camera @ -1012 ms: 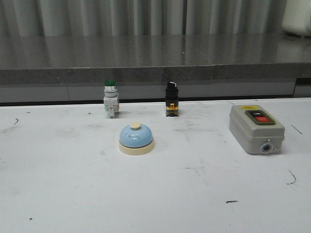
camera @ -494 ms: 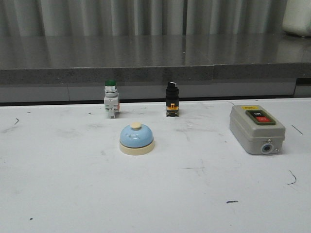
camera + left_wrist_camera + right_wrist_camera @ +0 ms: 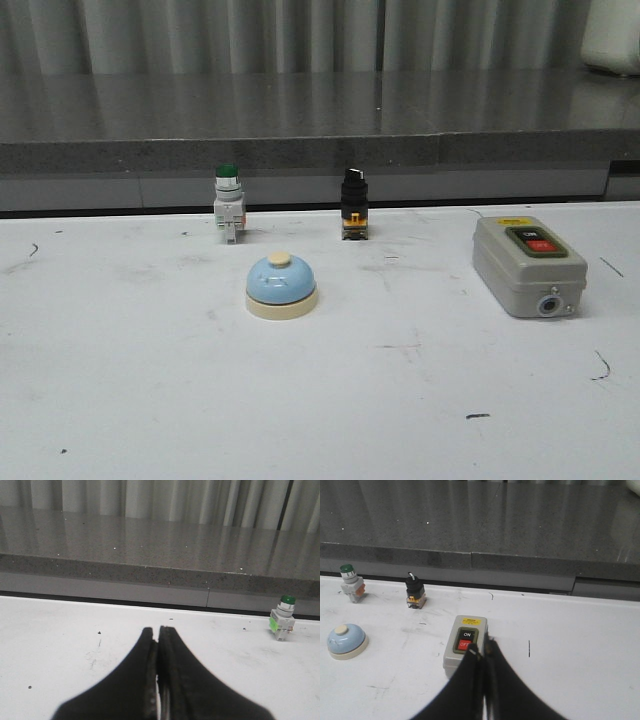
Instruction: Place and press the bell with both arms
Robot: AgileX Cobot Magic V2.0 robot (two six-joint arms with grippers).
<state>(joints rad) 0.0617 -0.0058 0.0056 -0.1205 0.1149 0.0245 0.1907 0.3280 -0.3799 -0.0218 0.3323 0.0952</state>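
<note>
The left pincer (image 3: 158, 640) is clenched, jaws together, holding nothing; ahead and off to one side stands a green-capped button (image 3: 283, 624). The right pincer (image 3: 484, 652) is likewise clenched and empty, its tips well short of the grey switch box (image 3: 464, 644). Beyond that, a black knob switch (image 3: 414, 592). The bell (image 3: 281, 286) sits upright on the table (image 3: 150, 380), well apart from both pincers, nothing between.

Scuffed white table (image 3: 150, 390) before a speckled grey stone counter (image 3: 300, 120) and pale curtains (image 3: 250, 35).
</note>
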